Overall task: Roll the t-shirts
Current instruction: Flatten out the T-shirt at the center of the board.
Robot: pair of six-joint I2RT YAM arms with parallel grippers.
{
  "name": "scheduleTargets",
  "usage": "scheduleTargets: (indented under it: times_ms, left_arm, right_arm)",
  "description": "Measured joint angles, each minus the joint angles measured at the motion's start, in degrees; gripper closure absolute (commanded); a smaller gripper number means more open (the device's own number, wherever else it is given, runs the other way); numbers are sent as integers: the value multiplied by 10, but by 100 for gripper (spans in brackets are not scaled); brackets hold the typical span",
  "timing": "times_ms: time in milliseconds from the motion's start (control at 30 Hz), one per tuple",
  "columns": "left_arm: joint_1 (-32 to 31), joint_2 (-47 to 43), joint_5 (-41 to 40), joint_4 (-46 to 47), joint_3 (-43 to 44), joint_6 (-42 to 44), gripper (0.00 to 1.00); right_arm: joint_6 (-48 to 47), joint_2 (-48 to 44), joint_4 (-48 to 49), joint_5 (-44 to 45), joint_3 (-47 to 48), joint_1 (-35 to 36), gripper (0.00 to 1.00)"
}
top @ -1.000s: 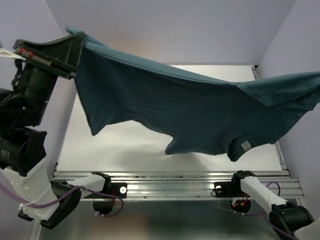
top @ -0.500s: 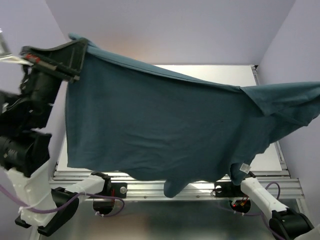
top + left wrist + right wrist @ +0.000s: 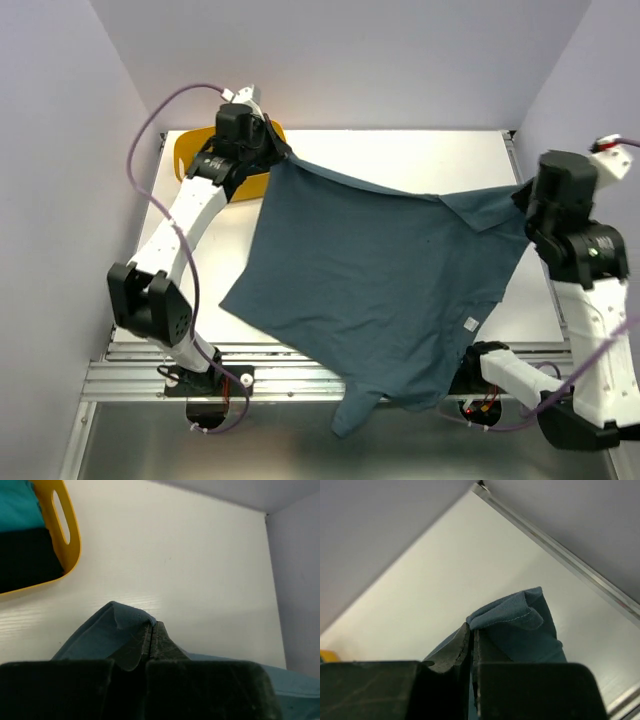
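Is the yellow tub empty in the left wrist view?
No, the yellow tub holds turquoise cloth and black cloth.

Yellow oval tub point(image 3: 186, 152) with a slot handle in its rim sits on the white surface point(image 3: 400, 165), just left of the left tool point(image 3: 152, 626), at the far-left corner. Lilac walls point(image 3: 350, 60) stand beyond and to either side of both tools. A metal edge strip point(image 3: 570, 560) runs past the right tool point(image 3: 471, 627). A grooved rail point(image 3: 300, 375) lines the near edge.
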Motion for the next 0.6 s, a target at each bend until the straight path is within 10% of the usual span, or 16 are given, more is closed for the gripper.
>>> scheduleTargets:
  times_ms: [267,600]
  left_arm:
    - [0,98,14,20,-5,19,100]
    - [0,88,21,0,87,48,100]
  right_arm:
    - [-7,83,20,45,-121,0,99]
    - [-54,67,38,5,-9,0,99]
